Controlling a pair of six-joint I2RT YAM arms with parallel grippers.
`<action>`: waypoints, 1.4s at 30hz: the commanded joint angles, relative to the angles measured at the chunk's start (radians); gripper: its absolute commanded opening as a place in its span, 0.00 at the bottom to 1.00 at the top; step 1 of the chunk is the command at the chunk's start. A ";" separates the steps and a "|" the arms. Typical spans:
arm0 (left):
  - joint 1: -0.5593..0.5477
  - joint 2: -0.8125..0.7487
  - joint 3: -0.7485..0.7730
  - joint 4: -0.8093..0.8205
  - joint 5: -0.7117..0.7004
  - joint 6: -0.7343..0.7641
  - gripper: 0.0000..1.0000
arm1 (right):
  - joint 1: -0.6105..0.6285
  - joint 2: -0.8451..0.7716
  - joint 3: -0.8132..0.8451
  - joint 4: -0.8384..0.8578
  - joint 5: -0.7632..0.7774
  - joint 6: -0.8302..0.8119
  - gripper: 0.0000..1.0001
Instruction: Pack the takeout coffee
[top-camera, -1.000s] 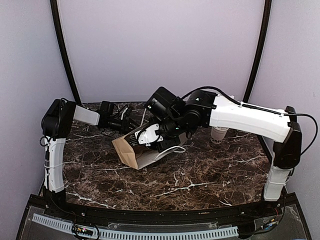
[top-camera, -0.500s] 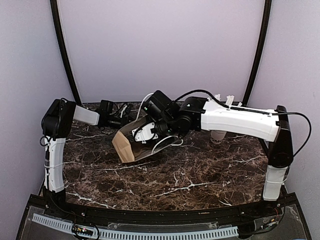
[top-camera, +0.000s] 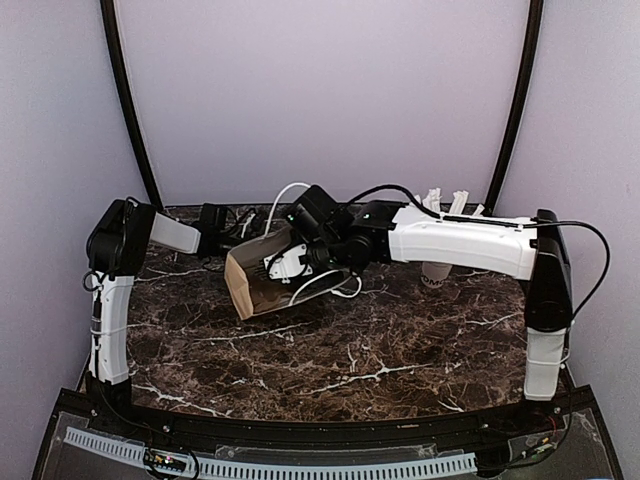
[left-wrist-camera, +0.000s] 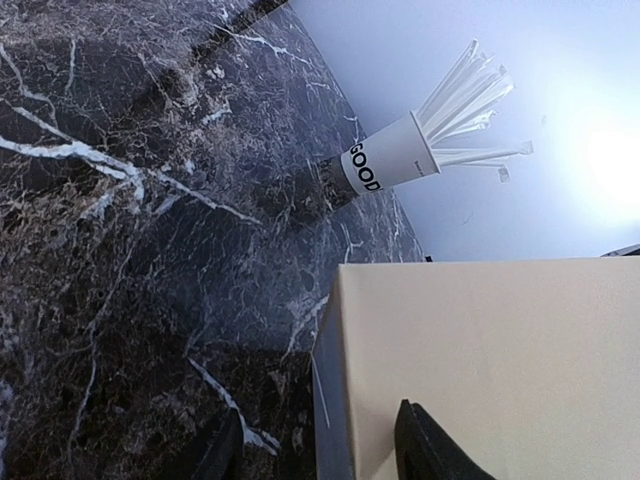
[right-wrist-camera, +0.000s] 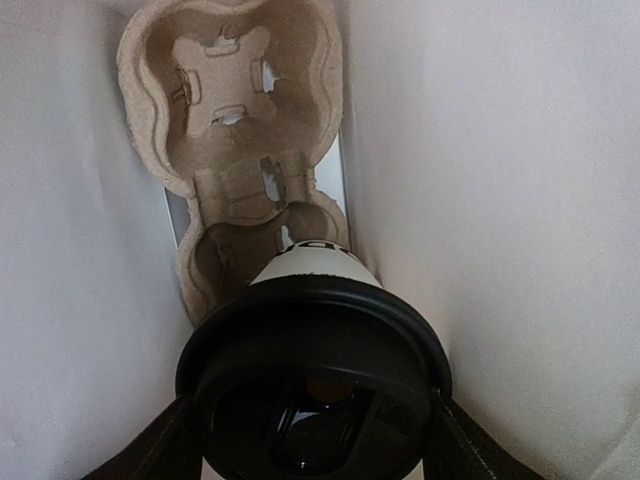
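Observation:
A brown paper bag (top-camera: 245, 290) lies on its side on the marble table, mouth toward the right. My right gripper (right-wrist-camera: 315, 400) reaches inside it, shut on the takeout coffee (right-wrist-camera: 315, 345), a white cup with a black lid. One finger (right-wrist-camera: 150, 450) presses each side of the lid. Its base points at the near pocket of a pulp cup carrier (right-wrist-camera: 235, 90) at the bag's bottom. My left gripper (left-wrist-camera: 320, 455) is at the bag's far left end, jaws apart. One finger (left-wrist-camera: 430, 450) lies over the tan panel (left-wrist-camera: 480, 350), the other over bare marble.
A white cup with wrapped straws (left-wrist-camera: 390, 165) stands at the back right of the table (top-camera: 350, 360), partly behind my right arm (top-camera: 460, 240). White bag handles (top-camera: 330, 285) trail out of the mouth. Lilac walls enclose the back and sides.
My right arm has pushed the cup further left into the bag. The bag has slid left and back, its mouth lifted. The left gripper has hardly moved.

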 joint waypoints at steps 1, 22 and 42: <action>-0.002 0.011 0.020 0.042 0.045 -0.024 0.55 | -0.021 0.028 -0.011 0.081 -0.012 -0.011 0.38; 0.004 0.015 0.029 0.046 0.047 -0.040 0.55 | -0.080 0.224 0.307 -0.280 -0.272 0.105 0.38; 0.231 -0.162 -0.008 0.104 -0.005 -0.092 0.64 | -0.059 0.327 0.556 -0.765 -0.374 0.148 0.40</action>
